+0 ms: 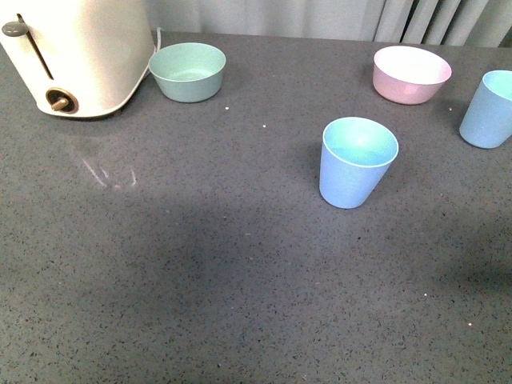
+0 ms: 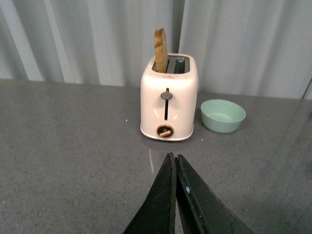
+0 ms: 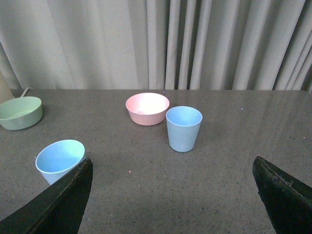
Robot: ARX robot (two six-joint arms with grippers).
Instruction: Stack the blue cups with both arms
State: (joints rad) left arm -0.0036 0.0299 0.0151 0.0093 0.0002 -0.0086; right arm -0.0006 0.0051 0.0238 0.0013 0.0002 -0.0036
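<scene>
Desk (image 1: 200, 264): dark grey with tiny specks; all the things stand on it.
First blue cup (image 1: 358, 162): stands upright near the middle of the desk, a bit to the right, with its open end up. Its inside is a paler blue-green.
Second blue cup (image 1: 490, 110): stands upright far out on the right, partly cut off by the edge of the front view. It is well apart from the first blue cup.
Stack: not made; each cup stands by itself.
Pink bowl (image 1: 411, 74): at the back right, further back than both cups. It is near the second blue cup but not touching it.
Green bowl (image 1: 187, 72): at the back left, just beside the toaster.
Toaster (image 1: 80, 48): cream colored, in the back left corner. A brown slice (image 2: 160, 48) sticks up out of one slot.
Curtain (image 1: 320, 16): pale, hangs behind the desk.
Left pincer (image 2: 173, 158): seen only in the left wrist view. Its two black fingers are pressed together and hold nothing. It points at the toaster.
Right pincer (image 3: 171, 163): seen only in the right wrist view. Its fingers are spread wide apart and hold nothing. The second blue cup and the pink bowl show in the gap, further off. One finger hides part of the first blue cup.
</scene>
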